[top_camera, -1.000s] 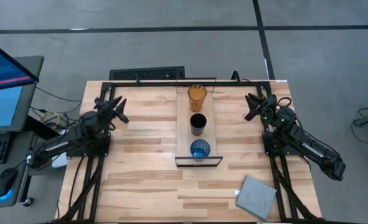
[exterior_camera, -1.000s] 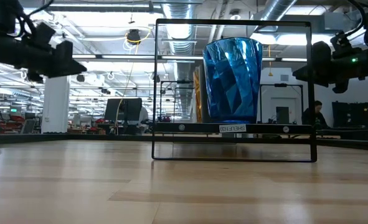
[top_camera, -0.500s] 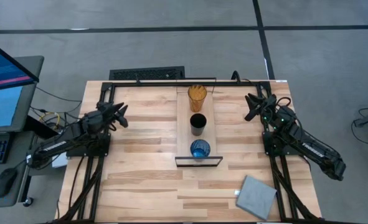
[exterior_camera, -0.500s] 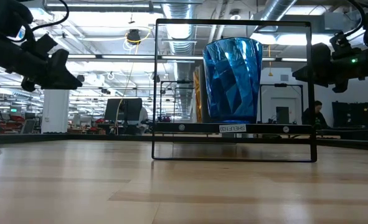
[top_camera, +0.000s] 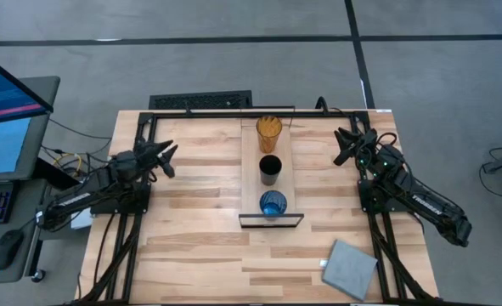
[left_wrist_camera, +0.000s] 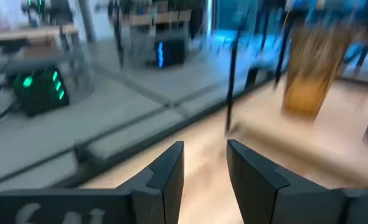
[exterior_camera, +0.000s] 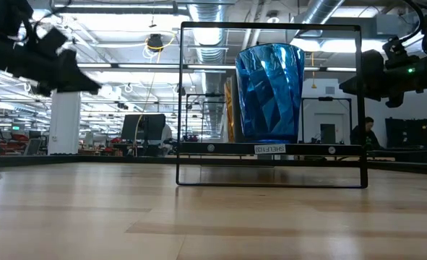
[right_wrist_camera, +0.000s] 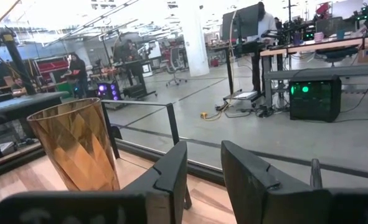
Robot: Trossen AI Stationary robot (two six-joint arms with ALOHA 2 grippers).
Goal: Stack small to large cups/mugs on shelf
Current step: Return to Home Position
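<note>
High view: three cups (top_camera: 270,167) on one shelf (top_camera: 251,189); left hand (top_camera: 167,160), right hand (top_camera: 341,145) narrowly parted.

Four cameras: one overhead, one at tabletop height, one on each wrist.

The high view looks straight down on the whole table (top_camera: 200,246), with the shelf (top_camera: 284,174) at frame centre. The low view sits near, level with the tabletop, facing the shelf's framed end, with the blue cup (exterior_camera: 269,92) large at upper centre. Both wrist views look level across the table toward the amber tumbler (right_wrist_camera: 78,146), which the high view shows at upper centre.
</note>
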